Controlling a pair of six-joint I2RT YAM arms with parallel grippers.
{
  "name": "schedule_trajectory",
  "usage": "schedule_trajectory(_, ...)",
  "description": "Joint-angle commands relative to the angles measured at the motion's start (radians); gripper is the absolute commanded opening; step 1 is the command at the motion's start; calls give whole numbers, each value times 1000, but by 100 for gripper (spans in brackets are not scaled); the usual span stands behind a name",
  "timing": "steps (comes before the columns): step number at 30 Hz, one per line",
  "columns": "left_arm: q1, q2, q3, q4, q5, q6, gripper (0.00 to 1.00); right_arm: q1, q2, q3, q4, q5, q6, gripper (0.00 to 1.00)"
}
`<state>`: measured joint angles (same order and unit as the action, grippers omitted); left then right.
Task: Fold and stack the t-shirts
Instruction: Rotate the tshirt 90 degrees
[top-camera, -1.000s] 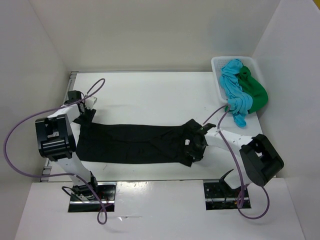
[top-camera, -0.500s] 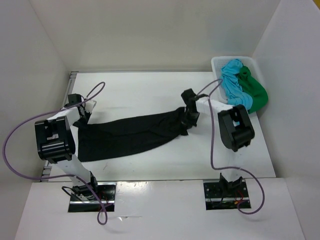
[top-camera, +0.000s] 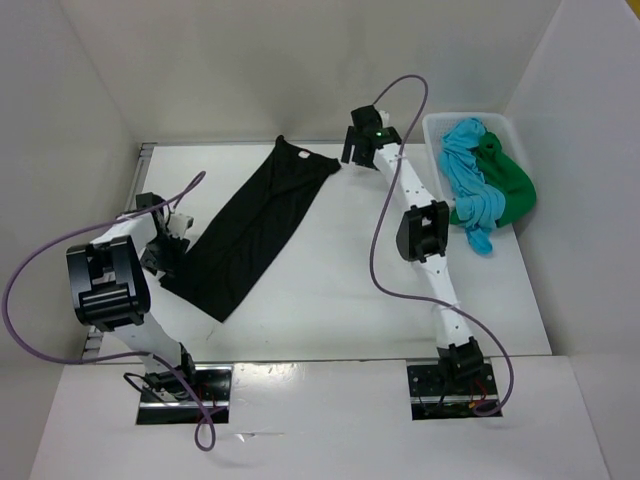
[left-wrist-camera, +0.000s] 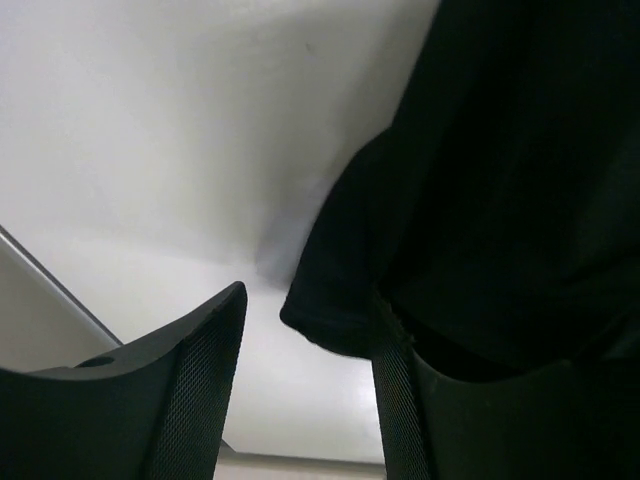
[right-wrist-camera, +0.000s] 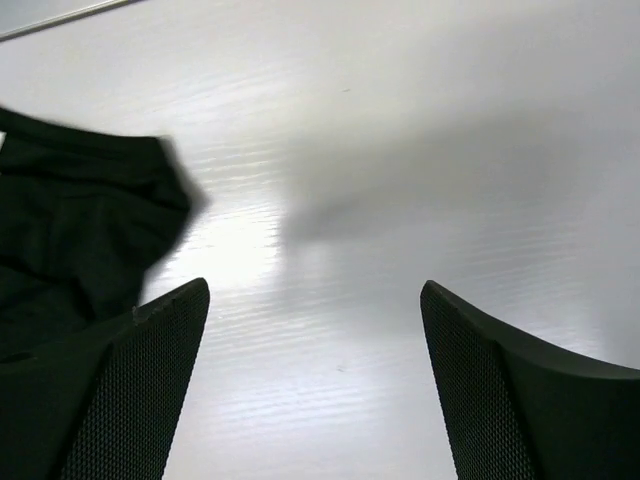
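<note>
Altogether three: black t-shirt (top-camera: 250, 235), turquoise t-shirt (top-camera: 468, 165), green t-shirt (top-camera: 508, 185)
Black on the desk (top-camera: 330, 290), other two in one basket (top-camera: 436, 128) upper right; left pincer (left-wrist-camera: 310, 300), right pincer (right-wrist-camera: 314, 287) both parted, gripping nothing

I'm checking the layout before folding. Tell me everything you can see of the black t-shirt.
The black t-shirt is plain, soft, matte cloth, gathered into a long narrow band lying on the white table, diagonal from near left to far centre. A small pale label shows at its far end. Its near corner lies within the open left tool; the open right tool is beside the far end, not touching.
</note>
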<state>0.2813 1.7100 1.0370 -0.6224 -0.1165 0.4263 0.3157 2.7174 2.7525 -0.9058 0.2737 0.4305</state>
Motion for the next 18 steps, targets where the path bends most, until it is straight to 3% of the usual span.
schedule_trajectory(1,7,-69,23,-92,41,-49,59,-32,-144,32,-87,53,-78,91)
schedule_trajectory(5,7,-90,12,-82,51,-72,62,8,-349,-118,-97,33,-78,91)
schedule_trajectory(11,7,-145,3,-73,107,-100,65,241,-723,-847,142,-73,-36,88)
schedule_trajectory(14,7,-176,-11,-60,92,-100,66,393,-754,-996,192,-128,86,86)
schedule_trajectory(18,7,-188,-49,-1,92,-100,68,571,-644,-960,194,-192,200,81)
